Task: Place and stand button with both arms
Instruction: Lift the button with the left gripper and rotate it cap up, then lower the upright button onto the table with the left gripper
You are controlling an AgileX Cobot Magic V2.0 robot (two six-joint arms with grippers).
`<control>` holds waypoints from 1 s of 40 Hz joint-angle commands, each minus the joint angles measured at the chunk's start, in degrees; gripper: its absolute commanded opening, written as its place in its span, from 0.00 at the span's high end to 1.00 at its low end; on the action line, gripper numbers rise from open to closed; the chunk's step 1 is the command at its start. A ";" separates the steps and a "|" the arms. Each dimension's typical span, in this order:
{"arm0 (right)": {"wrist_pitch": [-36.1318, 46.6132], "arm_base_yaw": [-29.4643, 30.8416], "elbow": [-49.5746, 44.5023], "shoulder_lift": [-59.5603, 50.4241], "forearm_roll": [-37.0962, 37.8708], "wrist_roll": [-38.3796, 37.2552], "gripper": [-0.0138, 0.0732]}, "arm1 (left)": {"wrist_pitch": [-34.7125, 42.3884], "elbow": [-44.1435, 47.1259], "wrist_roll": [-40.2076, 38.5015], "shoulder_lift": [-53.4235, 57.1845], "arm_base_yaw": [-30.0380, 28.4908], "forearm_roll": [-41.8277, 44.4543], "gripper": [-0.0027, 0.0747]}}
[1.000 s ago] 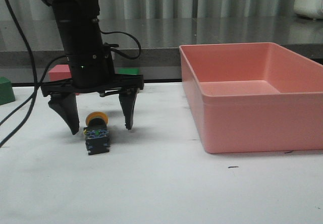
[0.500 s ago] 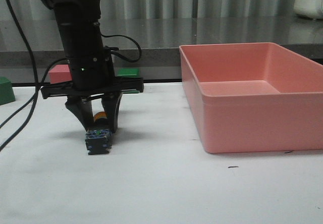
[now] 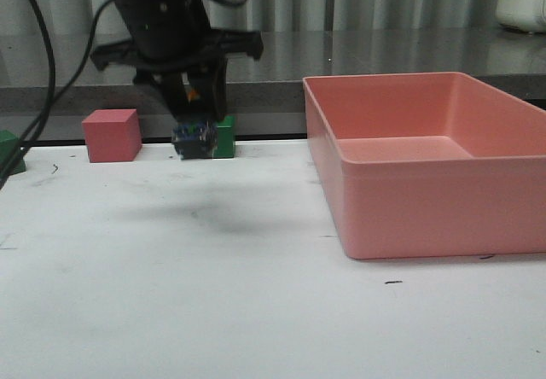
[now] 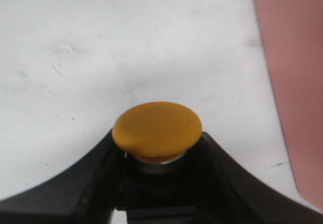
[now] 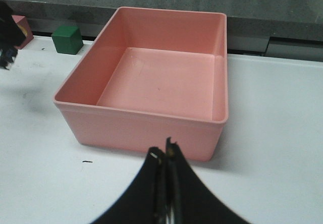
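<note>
Above the surface (image 3: 256, 311), the left hand (image 3: 194, 110) grips the button (image 3: 193, 137) by its neck, lifted for placing, while the right hand (image 5: 165, 158) is closed on nothing.

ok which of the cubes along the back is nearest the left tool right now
The green cube right behind the left tool, which holds the button. The pink cube sits further left, and another green one is at the table's left edge.

One button (image 3: 193, 137), one pink cube (image 3: 112, 135), one pink bin (image 3: 426, 161), seemingly two green cubes (image 3: 224, 136).
</note>
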State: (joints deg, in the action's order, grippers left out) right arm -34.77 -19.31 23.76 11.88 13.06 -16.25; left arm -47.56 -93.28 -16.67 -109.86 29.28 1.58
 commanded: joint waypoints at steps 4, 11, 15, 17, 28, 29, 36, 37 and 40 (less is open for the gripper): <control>4.63 0.25 1.38 0.52 1.54 0.14 0.92 | 8.25 4.63 -0.17 11.52 -0.88 7.23 0.66; 4.63 0.25 1.38 0.52 1.54 0.14 0.92 | 23.34 17.44 -0.17 20.85 -3.01 7.23 0.66; 4.63 0.25 1.38 0.52 1.54 0.14 0.92 | 33.02 24.72 -0.17 25.29 -4.65 7.50 0.66; 4.63 0.25 1.38 0.52 1.54 0.14 0.92 | 37.85 29.06 -0.17 26.97 -5.45 8.18 0.66; 4.63 0.25 1.38 0.52 1.54 0.14 0.92 | 75.16 50.21 -0.17 30.48 -6.25 21.12 0.66; 4.63 0.25 1.38 0.52 1.54 0.14 0.92 | 77.25 51.57 -0.17 30.16 -6.39 21.12 0.66; 4.63 0.25 1.38 0.52 1.54 0.14 0.92 | 81.74 54.68 -0.17 25.96 -7.18 20.69 0.66; 4.63 0.25 1.38 0.52 1.54 0.14 0.92 | 81.87 54.68 -0.17 24.91 -7.18 20.69 0.66; 4.63 0.25 1.38 0.52 1.54 0.14 0.92 | 83.98 54.68 -0.17 21.95 -7.18 20.80 0.66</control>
State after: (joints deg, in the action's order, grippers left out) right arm -34.77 -19.31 23.76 11.88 13.06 -16.25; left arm 29.25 -37.39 -16.67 -87.16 22.25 22.98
